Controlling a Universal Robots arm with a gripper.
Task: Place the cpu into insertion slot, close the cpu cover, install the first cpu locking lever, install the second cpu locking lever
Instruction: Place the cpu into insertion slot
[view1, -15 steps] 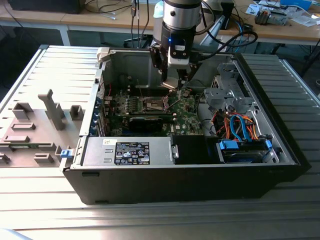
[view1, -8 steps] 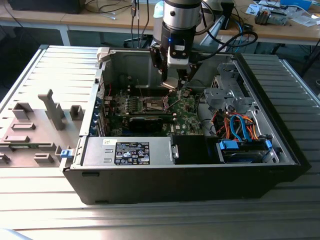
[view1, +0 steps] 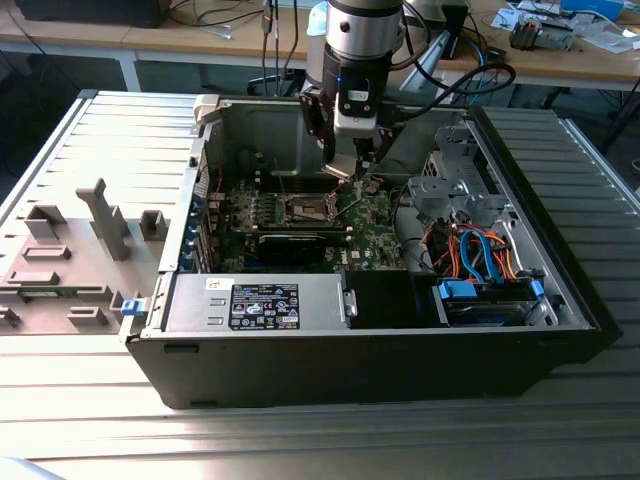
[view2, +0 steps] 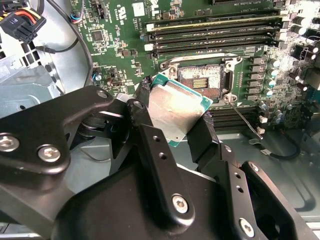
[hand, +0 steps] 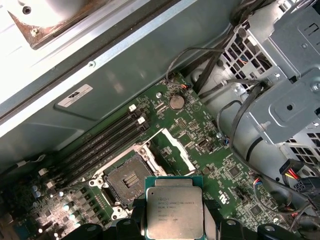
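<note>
Computer case lies open on its side, and the arm reaches straight down into it, wrist upright over the green board. Its gripper hangs just above that board, both black fingers clamped on opposite edges of the cpu, metal top facing up. The chip is held in the air near the insertion slot, which lies bare, and the cpu cover stands raised open at the slot's edge.

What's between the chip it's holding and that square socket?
Nothing solid: in the second wrist view only the slot's metal rim separates the cpu from the open slot.
</note>
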